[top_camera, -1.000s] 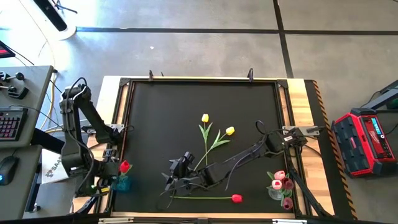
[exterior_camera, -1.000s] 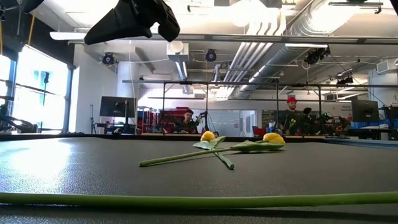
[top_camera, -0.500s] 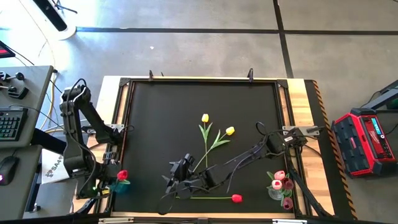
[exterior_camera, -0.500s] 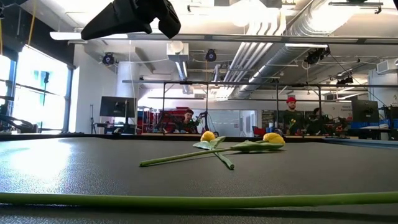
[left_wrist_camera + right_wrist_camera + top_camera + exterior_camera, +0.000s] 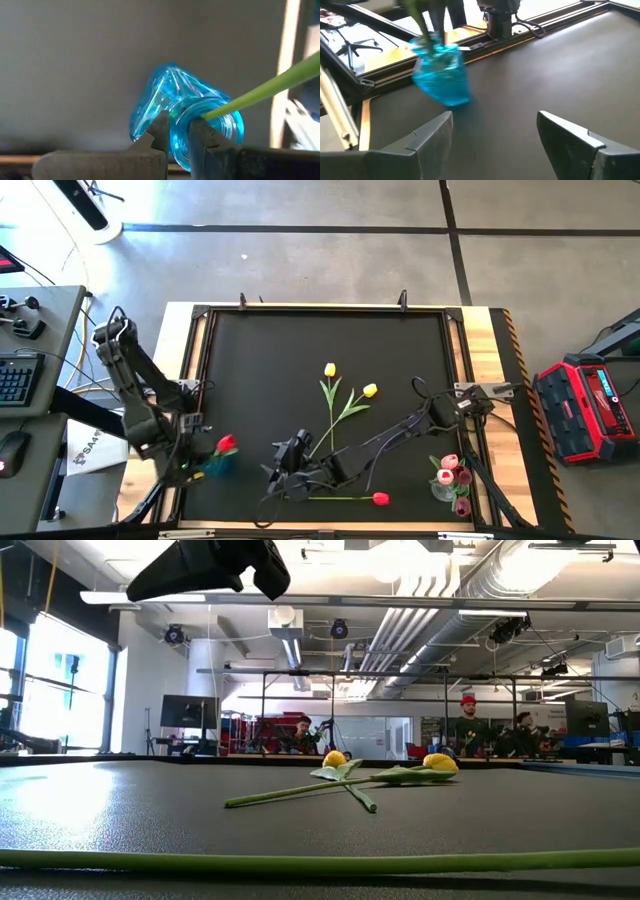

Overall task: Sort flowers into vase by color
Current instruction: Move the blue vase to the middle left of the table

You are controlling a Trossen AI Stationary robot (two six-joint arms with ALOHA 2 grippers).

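Note:
A blue vase (image 5: 170,107) with one red flower (image 5: 227,444) in it hangs tilted at the mat's left edge, my left gripper (image 5: 177,125) shut on it. Another red flower (image 5: 378,499) lies near the front edge, its stem (image 5: 300,862) pointing left. Two yellow flowers (image 5: 345,385) lie crossed at mid-mat. A clear vase (image 5: 447,483) with pink flowers stands at the near right. My right gripper (image 5: 282,465) hovers open above the mat, by the lying red flower's stem end, facing the blue vase (image 5: 442,75). My left gripper holds the blue vase by the rim of its mouth (image 5: 178,142), pinched between the two fingers, one finger (image 5: 200,137) inside the mouth beside the green stem (image 5: 260,90) and one outside. The fingers come from above, slanting down. The vase hangs tilted; whether its base touches the mat I cannot tell.
The black mat (image 5: 300,340) has a raised dark frame and wooden borders at left and right. A desk with keyboards (image 5: 15,380) stands off the left side, a red case (image 5: 590,410) off the right. The mat's far quarter is bare.
My left gripper has swung toward the table's right, in over the mat's left edge, carrying the blue vase and its red flower along; the flower head now stands farther right. My right gripper has kept still.

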